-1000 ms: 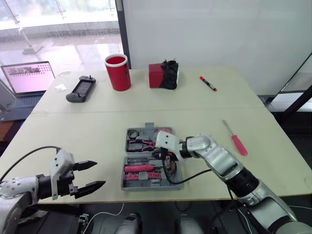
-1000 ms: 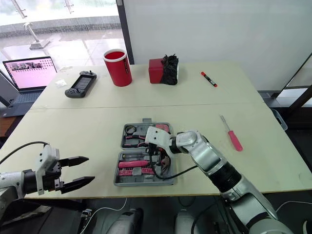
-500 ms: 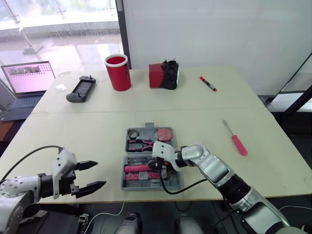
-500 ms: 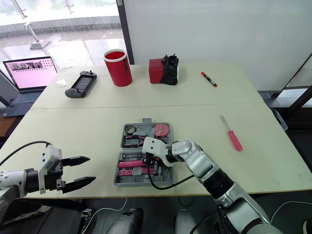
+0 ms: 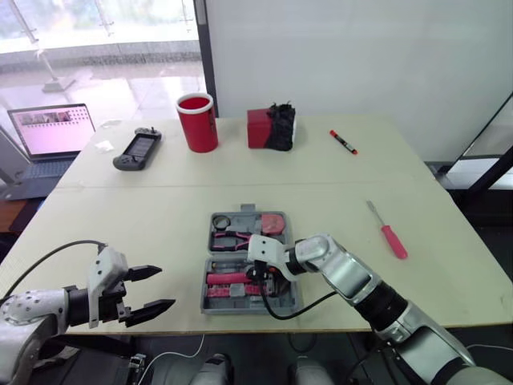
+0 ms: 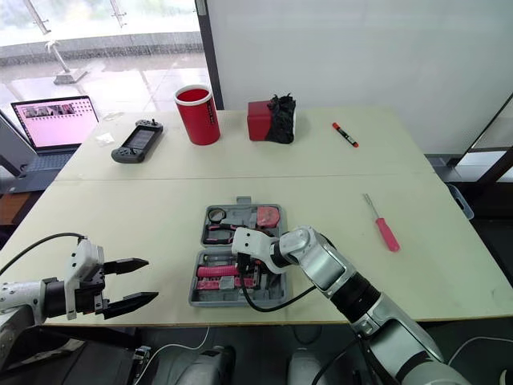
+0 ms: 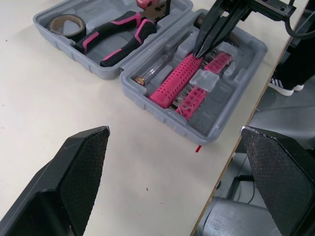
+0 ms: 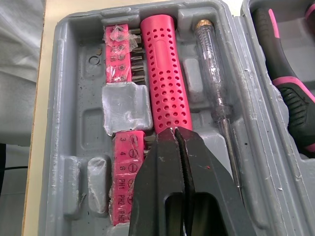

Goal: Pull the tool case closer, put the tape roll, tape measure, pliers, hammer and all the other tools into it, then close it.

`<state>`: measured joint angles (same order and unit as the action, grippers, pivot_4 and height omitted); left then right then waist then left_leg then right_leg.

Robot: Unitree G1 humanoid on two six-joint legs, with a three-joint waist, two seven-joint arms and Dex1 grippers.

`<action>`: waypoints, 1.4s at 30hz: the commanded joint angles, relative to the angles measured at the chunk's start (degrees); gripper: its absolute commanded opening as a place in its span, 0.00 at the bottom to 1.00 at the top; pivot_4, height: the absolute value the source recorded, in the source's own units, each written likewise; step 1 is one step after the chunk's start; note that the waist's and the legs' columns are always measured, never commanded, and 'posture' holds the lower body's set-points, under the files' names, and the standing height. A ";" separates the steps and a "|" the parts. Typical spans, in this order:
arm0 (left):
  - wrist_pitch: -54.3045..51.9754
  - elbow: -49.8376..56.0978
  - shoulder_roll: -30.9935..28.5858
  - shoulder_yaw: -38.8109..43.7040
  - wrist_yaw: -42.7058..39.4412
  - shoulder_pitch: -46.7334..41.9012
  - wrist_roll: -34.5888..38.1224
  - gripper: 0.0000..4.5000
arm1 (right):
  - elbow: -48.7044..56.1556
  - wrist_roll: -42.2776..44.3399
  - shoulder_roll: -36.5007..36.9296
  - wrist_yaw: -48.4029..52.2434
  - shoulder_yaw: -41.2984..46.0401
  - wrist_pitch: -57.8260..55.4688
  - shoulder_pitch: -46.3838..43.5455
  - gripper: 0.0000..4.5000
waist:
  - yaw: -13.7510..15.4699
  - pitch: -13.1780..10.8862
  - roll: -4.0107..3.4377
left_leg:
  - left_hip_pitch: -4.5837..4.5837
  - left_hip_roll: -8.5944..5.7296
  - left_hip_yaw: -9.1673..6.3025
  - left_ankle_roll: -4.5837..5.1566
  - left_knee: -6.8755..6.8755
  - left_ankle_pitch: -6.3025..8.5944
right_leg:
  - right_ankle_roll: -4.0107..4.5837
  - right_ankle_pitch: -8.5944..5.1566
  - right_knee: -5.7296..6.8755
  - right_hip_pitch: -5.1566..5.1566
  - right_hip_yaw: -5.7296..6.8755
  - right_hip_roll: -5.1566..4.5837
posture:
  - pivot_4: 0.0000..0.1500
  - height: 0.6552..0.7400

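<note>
The tool case (image 7: 147,101) lies open near the tabletop's (image 5: 160,208) front edge. In its near half the pink handle (image 8: 167,73) lies lengthwise, left to right. The right gripper (image 8: 175,132), fingers pressed together and empty, seems to touch the handle's right end. The left gripper (image 5: 159,288) hovers left of the case, fingers spread wide, holding nothing.

The grey plastic tool case (image 7: 162,117) lies open and flat near my edge of the counter (image 5: 144,216). Its far half holds the tan tape roll (image 7: 61,22), the pink-and-black-handled pliers (image 7: 118,34) and the pink tape measure (image 5: 273,223). Its near half holds a pink perforated handle (image 8: 167,86), a clear-bodied screwdriver (image 8: 212,78) just beside it, and pink bit strips (image 8: 120,37). A pink-handled screwdriver (image 5: 393,239) lies on the counter, well to my right of the case.
</note>
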<state>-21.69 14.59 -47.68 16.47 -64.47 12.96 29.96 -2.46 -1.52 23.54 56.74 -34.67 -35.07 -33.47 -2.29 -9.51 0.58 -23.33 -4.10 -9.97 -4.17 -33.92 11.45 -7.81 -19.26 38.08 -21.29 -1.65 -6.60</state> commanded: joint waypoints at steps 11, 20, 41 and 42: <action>12.16 -10.88 8.35 6.41 10.36 -4.61 -3.75 1.00 | 9.88 8.51 2.90 -12.28 28.64 8.04 13.74 0.29 | 0.22 -0.06 0.06 | -0.12 -0.01 -0.01 0.00 0.03 0.00 | 0.00 0.00 0.00 -0.03 0.02 -0.01 | 1.00 1.00; 24.83 -21.86 16.68 17.30 22.65 -1.02 -5.78 1.00 | 14.88 13.11 3.34 -22.68 56.95 24.31 40.60 0.98 | 1.42 -0.05 0.09 | -0.16 -0.03 0.09 0.03 0.04 0.02 | -0.02 0.00 -0.04 0.10 -0.02 -0.06 | 1.00 1.00; 24.12 -21.30 7.75 10.21 5.97 0.79 -2.04 1.00 | 19.27 21.01 5.09 -30.92 60.68 15.74 40.41 0.98 | 1.29 -0.05 0.07 | -0.14 0.01 0.11 0.02 0.01 0.02 | 0.22 -0.14 -0.09 0.10 -0.05 -0.11 | 1.00 1.00; 22.46 -19.45 6.79 9.25 4.89 0.10 -1.28 1.00 | 18.54 21.14 6.44 -31.26 60.19 13.42 38.09 0.98 | 1.27 -0.07 0.03 | -0.14 0.02 0.13 0.02 0.01 0.02 | 0.22 -0.13 -0.09 0.13 -0.05 -0.10 | 1.00 1.00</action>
<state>2.95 -8.62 -39.45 26.40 -56.90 13.52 26.29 14.41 18.82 28.33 26.24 25.35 -19.06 6.84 -1.02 -9.58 0.61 -23.48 -4.08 -9.85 -4.15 -33.91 11.47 -7.59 -19.38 37.99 -21.17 -1.70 -6.70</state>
